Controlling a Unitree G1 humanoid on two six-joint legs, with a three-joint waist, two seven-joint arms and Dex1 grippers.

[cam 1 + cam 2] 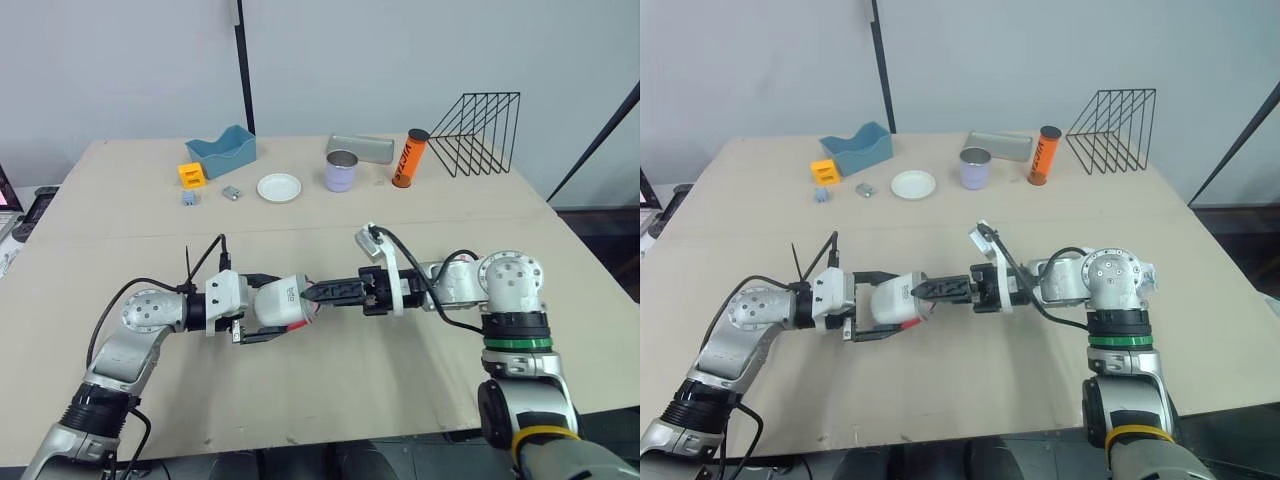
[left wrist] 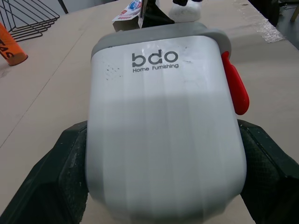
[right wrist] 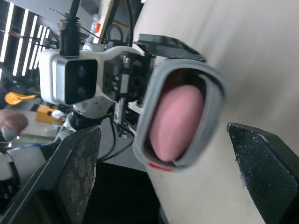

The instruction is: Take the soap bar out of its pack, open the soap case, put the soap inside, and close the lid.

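Our left gripper (image 1: 262, 308) is clamped on the white soap case (image 1: 283, 302), one finger on each side, holding it well above the table (image 1: 420, 380). The case's long axis runs straight along the line between the two arms, with the grey-rimmed mouth facing the right gripper (image 1: 325, 292). That one's spread wide with nothing in it, tips right at the mouth. The pink soap bar (image 3: 175, 121) is sitting inside already. We can't really make out the lid from here, but we reckon closing it falls to the free right arm.
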